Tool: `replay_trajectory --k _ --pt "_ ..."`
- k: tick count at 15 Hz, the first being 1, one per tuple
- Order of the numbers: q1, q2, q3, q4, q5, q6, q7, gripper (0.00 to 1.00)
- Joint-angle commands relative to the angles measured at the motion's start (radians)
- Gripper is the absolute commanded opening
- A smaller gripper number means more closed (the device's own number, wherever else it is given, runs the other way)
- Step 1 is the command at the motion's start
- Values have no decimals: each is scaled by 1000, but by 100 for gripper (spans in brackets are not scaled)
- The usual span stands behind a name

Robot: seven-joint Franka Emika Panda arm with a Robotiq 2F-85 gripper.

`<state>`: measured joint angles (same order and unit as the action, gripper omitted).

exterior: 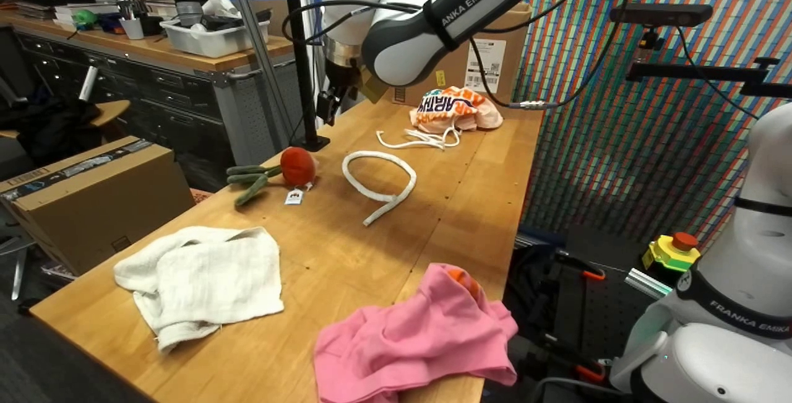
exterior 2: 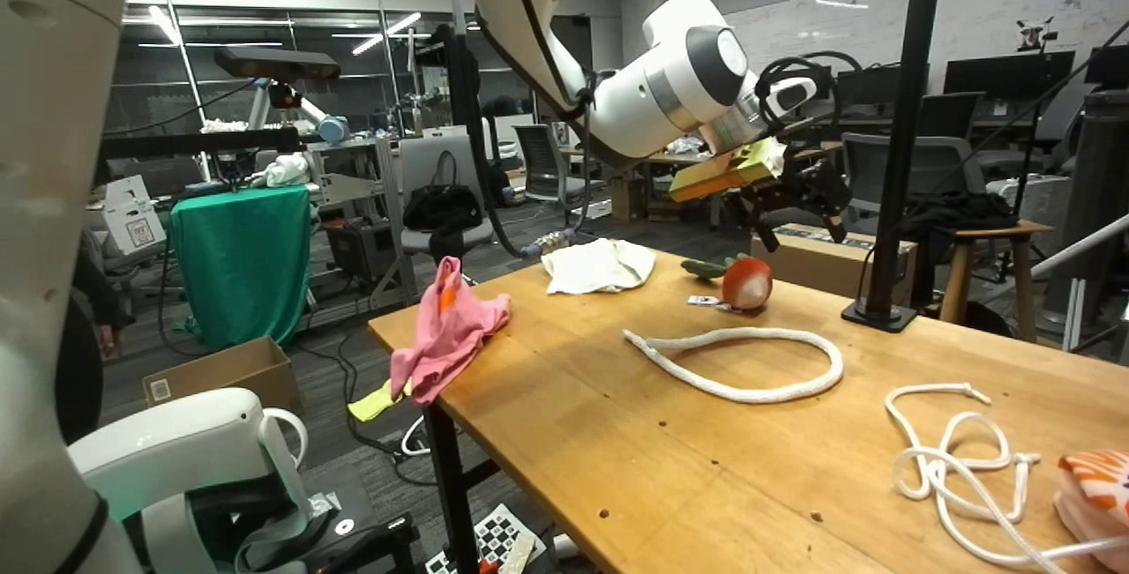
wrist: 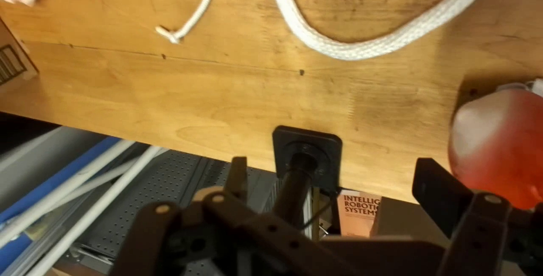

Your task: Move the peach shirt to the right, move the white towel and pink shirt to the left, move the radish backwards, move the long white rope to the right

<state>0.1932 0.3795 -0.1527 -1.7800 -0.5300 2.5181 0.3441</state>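
In an exterior view my gripper [exterior 2: 803, 237] hangs up in the air, jaws apart, near the black pole [exterior 2: 905, 124] on the wooden table [exterior 2: 582, 433]. I see the radish [exterior 2: 747, 283] with its green top to the left, the white towel [exterior 2: 600, 267] lying further left, and the long white rope [exterior 2: 758, 396] curled in one loop in front of them. The pink shirt [exterior 2: 450, 323] drapes over the left edge, and at the right border I get just part of the peach shirt [exterior 2: 1098, 503], with thin white cords [exterior 2: 937, 468] beside it
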Motion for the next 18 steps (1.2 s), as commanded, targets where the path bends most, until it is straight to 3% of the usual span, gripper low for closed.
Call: replay_trajectory --k 1,10,18 --pt "-54 -85 -11 -108 9 8 -6 100" --pt "-206 -121 -18 -231 165 -34 -27 100" --pt "-274 -102 -24 -257 330 -91 -16 100"
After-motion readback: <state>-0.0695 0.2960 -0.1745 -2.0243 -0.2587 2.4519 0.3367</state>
